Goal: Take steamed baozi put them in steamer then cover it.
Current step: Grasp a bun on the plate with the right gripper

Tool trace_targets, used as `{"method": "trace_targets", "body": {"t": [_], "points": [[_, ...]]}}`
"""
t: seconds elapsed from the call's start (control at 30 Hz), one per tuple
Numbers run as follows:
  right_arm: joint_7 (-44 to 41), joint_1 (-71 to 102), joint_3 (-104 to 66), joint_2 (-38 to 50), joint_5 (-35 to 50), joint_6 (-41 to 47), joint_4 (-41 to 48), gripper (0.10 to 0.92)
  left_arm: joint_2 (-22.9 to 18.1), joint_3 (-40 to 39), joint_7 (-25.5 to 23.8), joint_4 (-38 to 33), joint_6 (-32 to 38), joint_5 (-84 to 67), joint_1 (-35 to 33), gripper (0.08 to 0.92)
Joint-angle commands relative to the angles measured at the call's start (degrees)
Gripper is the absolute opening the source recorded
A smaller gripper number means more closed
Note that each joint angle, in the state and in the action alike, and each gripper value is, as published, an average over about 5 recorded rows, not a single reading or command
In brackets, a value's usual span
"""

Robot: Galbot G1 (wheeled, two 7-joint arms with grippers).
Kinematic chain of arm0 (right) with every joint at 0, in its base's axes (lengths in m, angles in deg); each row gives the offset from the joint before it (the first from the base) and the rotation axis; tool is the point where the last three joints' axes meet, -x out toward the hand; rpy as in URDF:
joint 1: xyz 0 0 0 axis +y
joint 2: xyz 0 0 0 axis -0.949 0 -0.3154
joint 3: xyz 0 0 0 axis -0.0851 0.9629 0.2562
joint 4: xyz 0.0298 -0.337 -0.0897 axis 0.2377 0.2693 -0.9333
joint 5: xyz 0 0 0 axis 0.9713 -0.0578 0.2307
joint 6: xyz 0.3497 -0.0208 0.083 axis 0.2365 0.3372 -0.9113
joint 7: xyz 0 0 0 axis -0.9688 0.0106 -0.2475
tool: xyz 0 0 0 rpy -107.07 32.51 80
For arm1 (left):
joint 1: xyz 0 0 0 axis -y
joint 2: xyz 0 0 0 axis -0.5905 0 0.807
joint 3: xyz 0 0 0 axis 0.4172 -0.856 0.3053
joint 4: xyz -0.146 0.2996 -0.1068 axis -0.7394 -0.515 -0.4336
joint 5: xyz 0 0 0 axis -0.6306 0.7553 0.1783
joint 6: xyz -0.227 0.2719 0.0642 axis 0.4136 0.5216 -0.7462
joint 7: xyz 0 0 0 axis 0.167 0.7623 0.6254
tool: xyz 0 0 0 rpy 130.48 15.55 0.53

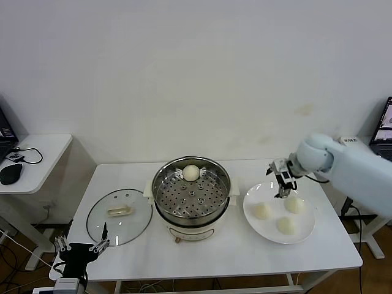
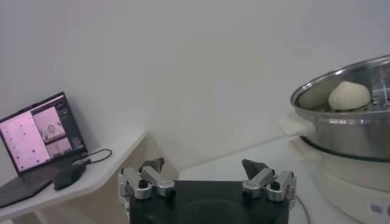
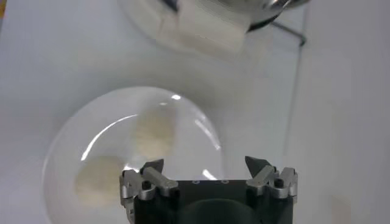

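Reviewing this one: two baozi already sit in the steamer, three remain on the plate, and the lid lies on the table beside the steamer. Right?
Not quite. The head view shows only one baozi in the steamer, not two. The rest holds: three remain on the plate, and the lid lies on the table beside the steamer.

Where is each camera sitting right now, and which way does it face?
Head view: looks forward and down at the table, steamer, lid and plate; both arms show.
Left wrist view: above the table's front left corner, facing forward past the open left gripper at the steamer, wall and laptop.
Right wrist view: above the plate, facing down; open right gripper shows.
Shared: head and left wrist views both show the bun in the steamer.
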Motion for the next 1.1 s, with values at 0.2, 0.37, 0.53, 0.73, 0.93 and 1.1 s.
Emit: {"method": "trace_targets", "body": {"t": [0.2, 0.37, 0.53, 0.73, 0.93, 1.1], "points": [[-0.4, 11.9, -6.7, -5.0, -4.6, 0.5, 5.6, 0.823, 0.1, 0.6, -0.1, 0.4, -0.1, 0.0, -0.2, 0.823], [-0.6, 13.3, -7.2, -7.1, -6.0, 0.1, 7.8, 0.823, -0.1, 0.8, 0.0, 0.6, 0.0, 0.0, -0.5, 0.823], [-0.6, 14.1, -7.6, -7.6, -6.9, 0.0, 8.8, 0.823, -0.2, 0.8, 0.0, 0.7, 0.0, 0.0, -0.5, 0.823], [0.2, 15.1, -9.1, -8.3, -7.5, -0.3, 10.6, 0.807, -0.2, 0.9, 0.0, 0.5, 0.0, 0.0, -0.4, 0.823], [0.8, 15.3, -10.5, -9.6, -7.7, -0.6, 12.4, 0.784, -0.3, 0.8, 0.0, 0.5, 0.0, 0.2, -0.4, 0.823], [0.6, 15.1, -10.8, -9.9, -8.0, -0.6, 13.0, 0.713, -0.3, 0.8, 0.0, 0.5, 0.0, 0.3, -0.4, 0.823]]}}
